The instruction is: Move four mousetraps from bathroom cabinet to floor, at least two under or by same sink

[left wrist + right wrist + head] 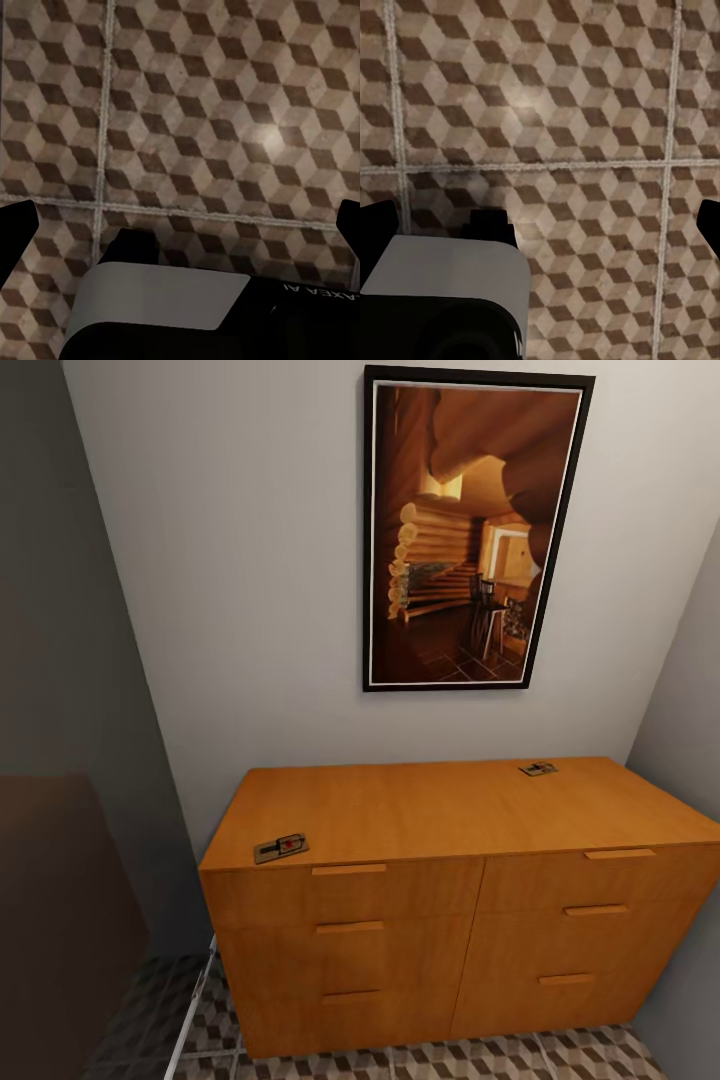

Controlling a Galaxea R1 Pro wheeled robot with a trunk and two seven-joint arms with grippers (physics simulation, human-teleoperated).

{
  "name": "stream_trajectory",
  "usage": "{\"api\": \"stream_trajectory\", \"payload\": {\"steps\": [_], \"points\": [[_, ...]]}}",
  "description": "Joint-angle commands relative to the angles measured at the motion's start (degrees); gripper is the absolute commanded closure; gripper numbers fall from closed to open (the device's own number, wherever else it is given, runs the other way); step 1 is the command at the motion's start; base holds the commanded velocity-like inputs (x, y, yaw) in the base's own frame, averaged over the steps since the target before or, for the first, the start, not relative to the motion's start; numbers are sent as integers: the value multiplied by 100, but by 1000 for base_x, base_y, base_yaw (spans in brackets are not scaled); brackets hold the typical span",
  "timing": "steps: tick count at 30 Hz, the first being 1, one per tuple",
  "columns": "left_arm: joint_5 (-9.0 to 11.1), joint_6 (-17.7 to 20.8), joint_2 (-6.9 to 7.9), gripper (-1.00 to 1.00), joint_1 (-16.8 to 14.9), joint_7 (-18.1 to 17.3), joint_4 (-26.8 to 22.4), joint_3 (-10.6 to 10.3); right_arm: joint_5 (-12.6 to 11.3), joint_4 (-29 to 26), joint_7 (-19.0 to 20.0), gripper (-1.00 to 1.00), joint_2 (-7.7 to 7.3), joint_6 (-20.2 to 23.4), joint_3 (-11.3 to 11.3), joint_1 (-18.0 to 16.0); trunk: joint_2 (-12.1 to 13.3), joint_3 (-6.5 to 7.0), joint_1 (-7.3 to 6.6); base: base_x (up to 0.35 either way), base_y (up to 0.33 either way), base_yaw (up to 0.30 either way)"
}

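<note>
Presently catalogued:

1. Mousetraps, two in sight, both lying flat on top of the cabinet point(450, 830). Near mousetrap point(281, 847): at the front left corner of the top, just behind the edge. Far mousetrap point(538, 768): toward the back right, close to the wall. The two lie well apart.
2. Handling, by judgement: light, stiff wooden slabs with thin metal parts; low profile, so likely best pinched across the two long wooden edges, keeping clear of the wire and the red spot. The near one, by the edge, looks easier to reach.
3. Cabinet: six drawer fronts with bar handles, all closed; contents hidden, so whether further traps lie inside cannot be told.
4. Bathroom floor point(560, 1057): cube-patterned tile at the cabinet's foot.
5. Left gripper point(180, 221): fingers spread wide, holding nothing, pointing down at bare tile.
6. Right gripper point(540, 221): fingers likewise parted and empty, over tile.
7. Framed picture point(470, 530): hangs on the wall above.
</note>
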Motion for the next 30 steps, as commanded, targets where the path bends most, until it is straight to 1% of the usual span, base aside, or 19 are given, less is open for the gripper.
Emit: {"api": "stream_trajectory", "payload": {"steps": [1, 30], "points": [[49, -18, -2, -100, -4, 18, 4, -49, 58, 18, -24, -100, 0, -26, -13, -8, -3, -6, 0, 0, 0, 0], [49, -13, -2, -100, -4, 35, 4, -49, 67, 18, -17, -100, -1, -26, -3, -8, -3, -6, 0, 0, 0, 0]]}}
